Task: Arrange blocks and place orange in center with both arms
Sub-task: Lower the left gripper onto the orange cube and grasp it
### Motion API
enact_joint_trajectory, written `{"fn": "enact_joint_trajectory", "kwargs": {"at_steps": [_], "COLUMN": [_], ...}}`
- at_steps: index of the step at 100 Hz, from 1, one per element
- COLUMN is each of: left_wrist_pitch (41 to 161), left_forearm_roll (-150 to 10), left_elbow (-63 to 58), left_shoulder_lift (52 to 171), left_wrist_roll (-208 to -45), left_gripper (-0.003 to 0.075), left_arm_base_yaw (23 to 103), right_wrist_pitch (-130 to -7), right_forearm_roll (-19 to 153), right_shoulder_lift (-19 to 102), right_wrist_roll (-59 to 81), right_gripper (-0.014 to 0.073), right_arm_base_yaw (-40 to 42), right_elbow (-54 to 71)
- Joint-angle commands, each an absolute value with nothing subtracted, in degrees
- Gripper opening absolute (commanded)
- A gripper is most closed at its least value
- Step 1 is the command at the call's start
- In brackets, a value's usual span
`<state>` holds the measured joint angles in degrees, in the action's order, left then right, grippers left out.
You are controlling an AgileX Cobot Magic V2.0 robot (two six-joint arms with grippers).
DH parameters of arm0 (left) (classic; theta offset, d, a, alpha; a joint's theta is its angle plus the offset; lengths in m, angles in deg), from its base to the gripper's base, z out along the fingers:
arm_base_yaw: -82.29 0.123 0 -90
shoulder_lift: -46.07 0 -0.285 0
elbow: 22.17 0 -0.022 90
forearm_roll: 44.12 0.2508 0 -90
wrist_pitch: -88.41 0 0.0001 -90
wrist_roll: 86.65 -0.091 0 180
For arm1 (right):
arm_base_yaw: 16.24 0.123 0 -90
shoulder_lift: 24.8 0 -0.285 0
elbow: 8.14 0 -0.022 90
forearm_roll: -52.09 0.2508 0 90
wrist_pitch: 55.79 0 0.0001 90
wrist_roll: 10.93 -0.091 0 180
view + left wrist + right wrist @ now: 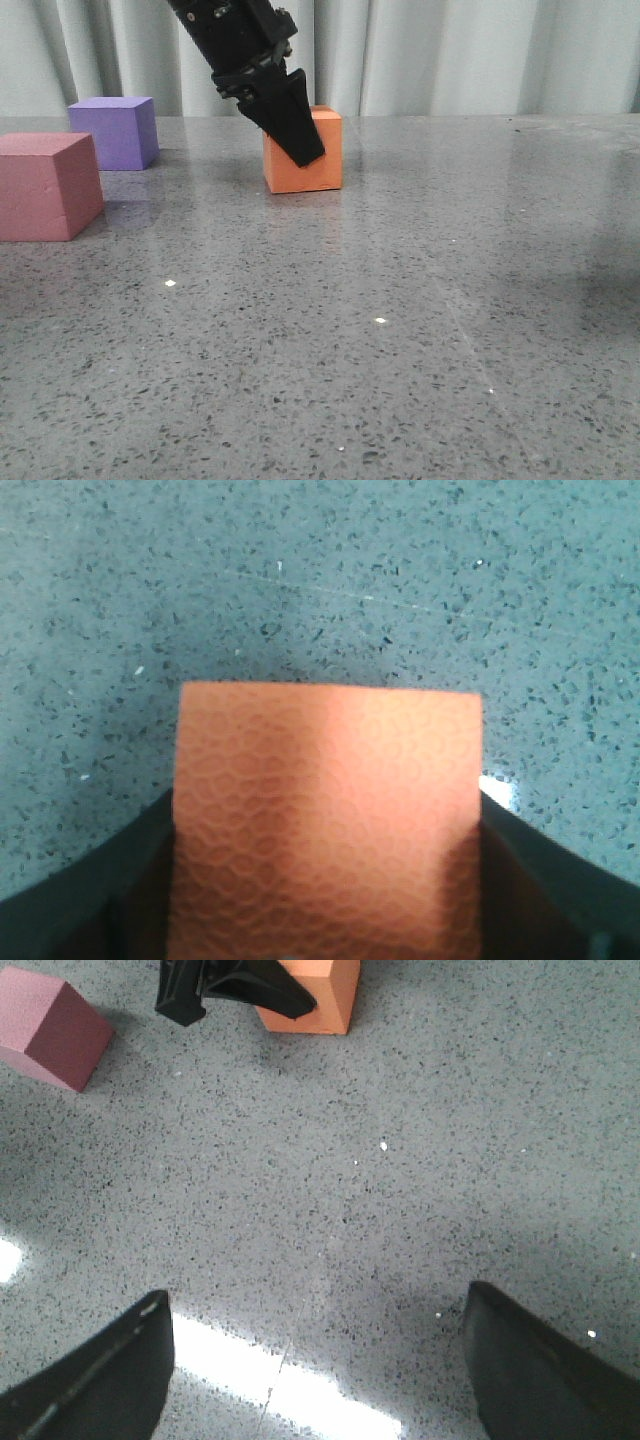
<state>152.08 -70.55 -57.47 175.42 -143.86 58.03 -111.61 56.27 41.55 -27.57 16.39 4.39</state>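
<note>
orange cube [318, 160] in left gripper [300, 150] (pink cube [45, 185] nearby)

The table [420, 330] looks like polished speckled grey stone, glossy enough to mirror lights and blocks. The orange cube [325, 820] is matt foam with a fine cell-like texture; the pink cube [45, 185] and purple cube [115, 130] look equally matt. The left gripper [300, 140] has dull black fingers, seemingly plastic.
</note>
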Motion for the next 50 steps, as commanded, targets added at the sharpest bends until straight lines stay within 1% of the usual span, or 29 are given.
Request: {"fn": "enact_joint_trajectory", "kwargs": {"at_steps": [1,15,27,38,50], "left_wrist_pitch": [151.13,150.38,149.96,147.99,145.58], "left_forearm_roll": [-73.48,-73.88,-74.72,-74.56,-69.37], "left_elbow": [-59.34,-59.34,-59.34,-59.34,-59.34], "left_shoulder_lift": [171.86,171.86,171.86,171.70,169.33], "left_wrist_roll": [-143.98,-143.98,-143.98,-141.42,-128.75], "left_gripper": [0.0211,0.0123,0.0072,0.0071,0.0071], "left_arm_base_yaw": [57.65,57.65,57.65,57.65,57.65], "right_wrist_pitch": [-109.04,-109.04,-108.45,-108.24,-107.84], "right_forearm_roll": [55.82,55.82,55.82,55.82,55.82], "right_shoulder_lift": [40.58,40.58,40.58,40.58,40.58], "right_wrist_roll": [-27.05,-27.05,-27.05,-27.05,-27.05], "right_gripper": [0.0590,0.0590,0.0590,0.0590,0.0590], "right_arm_base_yaw": [16.34,16.34,16.34,16.34,16.34], "right_elbow": [3.01,3.01,3.01,3.01,3.01]}}
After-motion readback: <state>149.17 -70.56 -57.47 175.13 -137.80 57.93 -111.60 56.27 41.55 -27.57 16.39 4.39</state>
